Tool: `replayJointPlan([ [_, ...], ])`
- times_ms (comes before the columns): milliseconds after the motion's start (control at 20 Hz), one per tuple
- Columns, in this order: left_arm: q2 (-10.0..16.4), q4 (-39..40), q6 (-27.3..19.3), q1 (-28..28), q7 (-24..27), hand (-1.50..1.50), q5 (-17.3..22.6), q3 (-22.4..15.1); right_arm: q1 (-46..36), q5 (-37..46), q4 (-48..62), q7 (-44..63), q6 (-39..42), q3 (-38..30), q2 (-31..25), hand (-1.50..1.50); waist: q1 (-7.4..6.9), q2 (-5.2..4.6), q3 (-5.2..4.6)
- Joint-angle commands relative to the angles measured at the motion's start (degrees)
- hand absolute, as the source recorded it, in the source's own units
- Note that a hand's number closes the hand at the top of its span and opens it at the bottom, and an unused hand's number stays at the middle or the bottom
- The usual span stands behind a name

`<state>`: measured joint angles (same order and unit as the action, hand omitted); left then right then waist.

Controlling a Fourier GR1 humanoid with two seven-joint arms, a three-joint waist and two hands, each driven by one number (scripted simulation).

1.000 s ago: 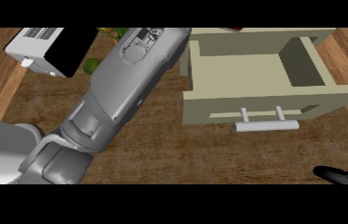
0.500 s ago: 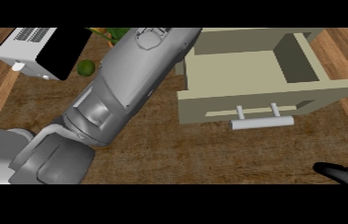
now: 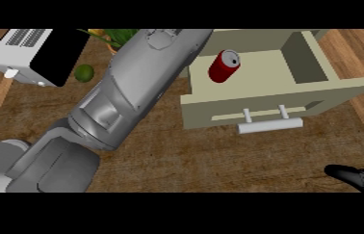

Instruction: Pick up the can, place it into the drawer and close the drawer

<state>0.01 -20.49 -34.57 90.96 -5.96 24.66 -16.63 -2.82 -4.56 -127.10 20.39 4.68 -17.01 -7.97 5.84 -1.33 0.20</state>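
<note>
Head view, looking down at the wooden counter (image 3: 213,161). The cream drawer (image 3: 213,108) stands pulled open at upper right, its pale bar handle (image 3: 270,126) facing the viewer; the red can (image 3: 225,67) is inside it, in the left part of the compartment, its silver top turned up and slightly away; nothing grips the can. The left forearm (image 3: 135,93), grey, runs diagonally from the lower left corner to the top edge; its wrist end passes just beside the can, on the can's left, and whether the two touch cannot be told; the left hand itself lies beyond the top edge and does not show. The right hand (image 3: 346,174) shows only as a small black part at the lower right edge, low over the counter, well apart from the can and nearer the viewer than the drawer front; whether it is open or closed cannot be told; it holds nothing visible. At upper left: a white appliance with a black face (image 3: 35,55); a green fruit (image 3: 84,73) beside it; plant leaves (image 3: 117,34) at the top edge.
</note>
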Motion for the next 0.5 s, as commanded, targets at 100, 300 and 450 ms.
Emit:
replayJointPlan([
  [100,0.0,2.2,-2.4,-0.8,3.7,-1.50,2.2,-1.4,-1.8,3.1,-0.7,-0.3,1.4,0.6,-3.3,-1.50,0.75,-0.38,-0.02],
  [300,0.0,2.9,-2.2,2.0,2.3,-1.50,4.3,0.0,-5.1,6.4,1.5,-1.9,2.7,2.2,-5.9,-1.50,-0.65,-0.39,-0.05],
  [450,0.0,3.1,-2.9,2.4,2.7,-1.50,5.8,-0.2,-5.1,10.4,2.8,-7.0,3.9,3.4,-7.2,-1.50,0.14,-0.61,0.02],
])
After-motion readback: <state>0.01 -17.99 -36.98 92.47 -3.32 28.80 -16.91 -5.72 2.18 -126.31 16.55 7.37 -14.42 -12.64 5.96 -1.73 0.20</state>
